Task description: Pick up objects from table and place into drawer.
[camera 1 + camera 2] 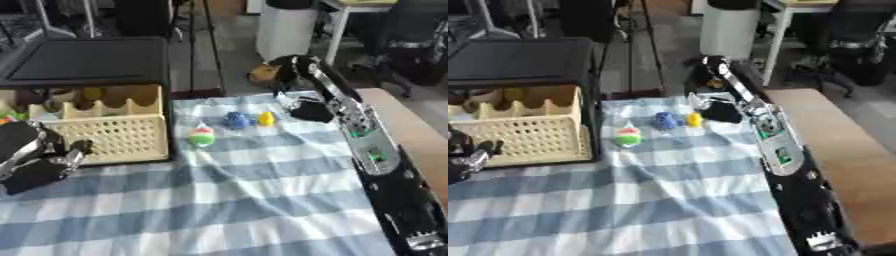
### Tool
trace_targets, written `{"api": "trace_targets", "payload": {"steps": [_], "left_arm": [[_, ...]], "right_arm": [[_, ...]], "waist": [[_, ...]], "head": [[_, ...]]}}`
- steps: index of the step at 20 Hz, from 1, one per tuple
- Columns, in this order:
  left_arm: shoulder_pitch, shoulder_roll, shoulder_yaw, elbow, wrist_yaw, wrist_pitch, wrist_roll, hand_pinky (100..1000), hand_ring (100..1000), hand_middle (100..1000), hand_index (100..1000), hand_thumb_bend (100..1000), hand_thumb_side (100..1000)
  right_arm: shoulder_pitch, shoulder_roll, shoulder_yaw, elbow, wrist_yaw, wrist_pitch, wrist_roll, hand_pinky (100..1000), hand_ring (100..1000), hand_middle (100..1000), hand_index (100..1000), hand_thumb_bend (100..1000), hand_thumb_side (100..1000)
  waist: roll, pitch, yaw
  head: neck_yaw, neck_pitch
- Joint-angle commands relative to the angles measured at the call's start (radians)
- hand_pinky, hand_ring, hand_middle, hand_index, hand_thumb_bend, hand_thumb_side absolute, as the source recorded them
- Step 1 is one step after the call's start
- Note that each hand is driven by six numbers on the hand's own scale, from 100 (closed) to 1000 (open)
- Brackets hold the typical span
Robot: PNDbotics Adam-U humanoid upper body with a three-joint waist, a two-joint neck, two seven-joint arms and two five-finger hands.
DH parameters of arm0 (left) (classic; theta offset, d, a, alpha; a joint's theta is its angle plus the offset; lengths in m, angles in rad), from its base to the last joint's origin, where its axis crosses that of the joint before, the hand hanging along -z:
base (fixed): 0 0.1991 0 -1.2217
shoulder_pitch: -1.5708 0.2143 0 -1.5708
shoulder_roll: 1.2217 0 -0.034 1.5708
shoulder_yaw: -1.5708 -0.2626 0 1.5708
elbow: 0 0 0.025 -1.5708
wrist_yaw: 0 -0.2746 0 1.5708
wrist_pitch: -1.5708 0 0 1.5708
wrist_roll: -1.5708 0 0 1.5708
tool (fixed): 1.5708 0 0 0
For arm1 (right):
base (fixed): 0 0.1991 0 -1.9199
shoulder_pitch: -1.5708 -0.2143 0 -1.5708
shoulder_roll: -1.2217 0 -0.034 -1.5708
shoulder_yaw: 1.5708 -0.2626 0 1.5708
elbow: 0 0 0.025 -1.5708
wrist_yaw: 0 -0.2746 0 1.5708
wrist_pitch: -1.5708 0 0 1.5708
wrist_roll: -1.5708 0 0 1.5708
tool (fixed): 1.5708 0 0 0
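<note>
3 small objects were seen lying close together on the blue-and-white checked cloth [262, 200], toward 12 o'clock from its middle: a green, white and red object [201, 136], a blue object [235, 120] and a yellow object [266, 119]. The blue and yellow ones were set just beside each other, the green one apart at their 8 o'clock. The right hand [308, 109] was found at 3 o'clock of the yellow object, near it; whether its fingers were spread or closed could not be told. The cream drawer [114, 131], perforated at the front, was placed at 9 o'clock of the objects. The left hand [39, 162] was moving above the table at the drawer's 8 o'clock, fingers relaxed and empty.
</note>
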Motion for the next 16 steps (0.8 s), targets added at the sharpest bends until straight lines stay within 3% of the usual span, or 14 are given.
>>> {"api": "trace_targets", "payload": {"steps": [1,9,16], "left_arm": [[0.005,0.04,0.022,-0.075,0.022,0.003,-0.01,100,100,100,321,100,1000],[0.045,0.05,0.016,-0.083,0.048,0.01,-0.033,100,100,100,401,100,1000],[0.063,0.04,0.003,-0.023,0.045,0.0,-0.023,100,100,100,643,100,1000]], "right_arm": [[-0.012,-0.03,-0.009,-0.02,0.002,0.001,-0.003,601,557,551,811,100,292],[-0.009,-0.03,-0.01,-0.02,0.001,0.002,-0.002,601,557,551,811,100,298],[-0.007,-0.032,-0.012,-0.018,-0.001,0.001,-0.004,601,556,550,811,100,310]], "waist": [[0.006,-0.015,0.003],[0.005,-0.017,0.006],[0.001,-0.014,0.005]], "head": [[-0.006,-0.003],[-0.008,-0.004],[-0.01,-0.005]]}}
